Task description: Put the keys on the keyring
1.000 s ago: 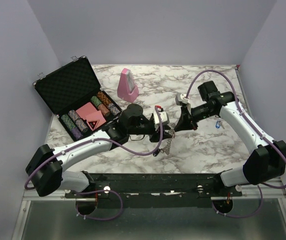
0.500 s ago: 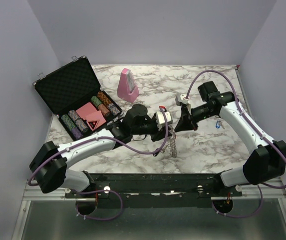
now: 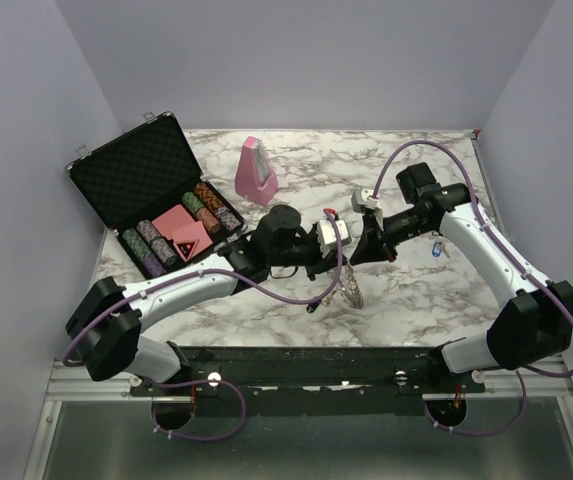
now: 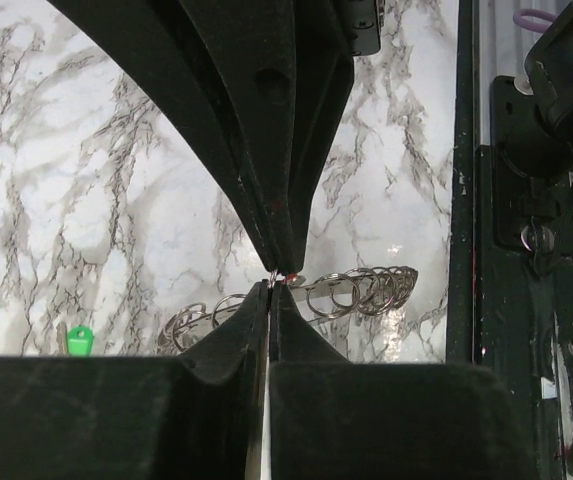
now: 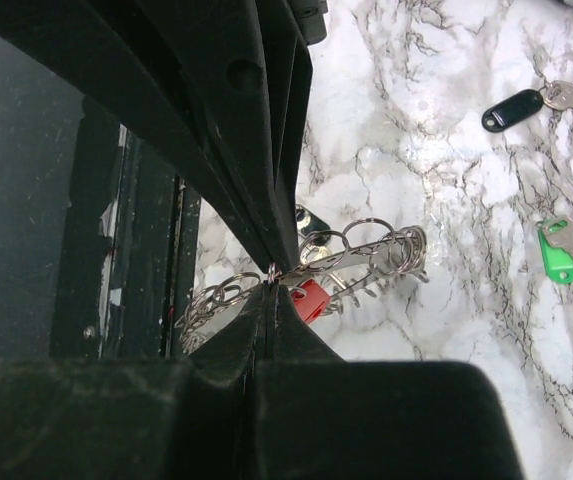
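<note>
The keyring (image 4: 351, 295) hangs between the two hands over the near middle of the table (image 5: 446, 330), a silvery loop whose rim is a run of small wire coils. It looks light but awkward: the metal is hard and slick, the coiled rim gives little flat surface, and the loop will likely swing or twist about whichever point holds it. The safest hold seems to be a pinch square across the rim wire, with the two pinches set a little apart so that the ring cannot turn.

That is close to how it is taken now. The left hand (image 4: 276, 278) has its fingers pressed together with a bit of the rim wire caught at the very tips. The right hand (image 5: 271, 272) is likewise closed, nipping the rim at its tips, just beside the other hand.

A red-capped key (image 5: 309, 298) sits against the ring right under the right hand's tips; whether it is threaded on, I cannot tell. Farther out on the marble lie a green-capped key (image 5: 563, 252) and a black-capped key (image 5: 514, 110), both well apart from the ring and not yet on it. These are small and thin, best taken by the plastic cap
</note>
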You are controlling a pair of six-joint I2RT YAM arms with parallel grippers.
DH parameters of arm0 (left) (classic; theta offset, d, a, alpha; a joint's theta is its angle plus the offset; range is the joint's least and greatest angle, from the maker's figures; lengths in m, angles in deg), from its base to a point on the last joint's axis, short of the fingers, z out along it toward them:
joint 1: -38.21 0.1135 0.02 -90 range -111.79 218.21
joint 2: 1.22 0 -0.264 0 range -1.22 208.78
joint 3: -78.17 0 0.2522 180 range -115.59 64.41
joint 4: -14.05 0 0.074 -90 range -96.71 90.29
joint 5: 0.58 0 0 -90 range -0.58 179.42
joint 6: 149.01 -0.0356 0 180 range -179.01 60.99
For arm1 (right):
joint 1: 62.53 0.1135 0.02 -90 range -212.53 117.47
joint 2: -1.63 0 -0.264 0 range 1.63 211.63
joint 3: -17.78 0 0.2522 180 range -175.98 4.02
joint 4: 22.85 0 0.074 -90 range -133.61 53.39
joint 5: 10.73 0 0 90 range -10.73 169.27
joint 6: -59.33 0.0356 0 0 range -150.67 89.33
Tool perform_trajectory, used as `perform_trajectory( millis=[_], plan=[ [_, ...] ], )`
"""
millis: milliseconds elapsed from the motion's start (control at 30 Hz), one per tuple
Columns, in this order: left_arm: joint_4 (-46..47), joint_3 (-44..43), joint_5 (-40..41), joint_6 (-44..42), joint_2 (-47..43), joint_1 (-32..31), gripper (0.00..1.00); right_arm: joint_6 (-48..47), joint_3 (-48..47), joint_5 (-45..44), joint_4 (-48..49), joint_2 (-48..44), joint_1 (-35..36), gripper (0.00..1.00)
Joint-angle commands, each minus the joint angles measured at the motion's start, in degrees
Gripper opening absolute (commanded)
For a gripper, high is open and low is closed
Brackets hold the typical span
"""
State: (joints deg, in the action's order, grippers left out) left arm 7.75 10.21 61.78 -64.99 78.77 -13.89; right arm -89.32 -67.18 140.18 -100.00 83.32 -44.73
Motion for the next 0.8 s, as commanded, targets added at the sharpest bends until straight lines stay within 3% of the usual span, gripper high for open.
perform_trajectory(
  millis=[0,200,267,400,600,767],
  plan=[
    [-0.3,-1.9,-0.3,0.1,0.6,-0.4,0.00,-1.2,-1.5,1.8,-1.3,0.0,0.4,0.00],
    [-0.9,-1.3,1.2,1.3,-0.1,-0.5,0.00,-1.1,-1.5,3.3,-1.1,-0.1,0.4,0.05],
    [3.2,2.0,2.4,2.9,-2.2,-0.6,0.00,-0.8,-1.3,4.7,-1.1,-0.2,0.5,0.25],
    [18.2,11.2,3.4,5.6,-7.1,-0.4,0.00,-0.8,-1.2,7.9,-1.6,-0.3,0.5,0.39],
    [47.1,24.6,5.4,14.0,-9.9,-0.4,0.00,-1.5,-0.7,12.6,-1.9,-0.3,0.4,0.41],
    [66.7,29.0,7.5,19.8,-7.4,-0.3,0.00,-2.0,1.5,16.4,-0.1,-0.4,0.5,0.42]
  ],
)
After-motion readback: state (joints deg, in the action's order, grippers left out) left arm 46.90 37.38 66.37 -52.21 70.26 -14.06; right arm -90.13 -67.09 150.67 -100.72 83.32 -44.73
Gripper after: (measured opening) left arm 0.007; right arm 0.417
